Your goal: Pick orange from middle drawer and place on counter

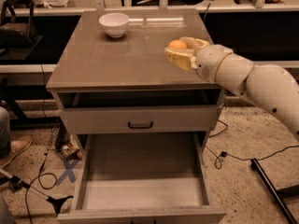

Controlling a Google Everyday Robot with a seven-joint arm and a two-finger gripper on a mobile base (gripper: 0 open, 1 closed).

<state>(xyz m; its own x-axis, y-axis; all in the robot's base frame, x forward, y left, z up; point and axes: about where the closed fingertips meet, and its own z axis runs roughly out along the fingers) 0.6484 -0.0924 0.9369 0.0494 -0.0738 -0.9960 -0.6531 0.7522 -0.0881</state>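
My gripper [181,51] is shut on the orange [177,44] and holds it just above the right side of the counter [117,62]. The cream fingers [178,58] clasp the fruit from both sides, with the white arm reaching in from the right. The middle drawer [145,192] is pulled wide open at the bottom of the camera view, and its pale floor is bare.
A white bowl [114,24] stands at the counter's back left. A drawer front with a black curved handle [140,124] sits above the open drawer. Cables [219,158] and a black bar [271,190] lie on the floor at right, a shoe [14,148] at left.
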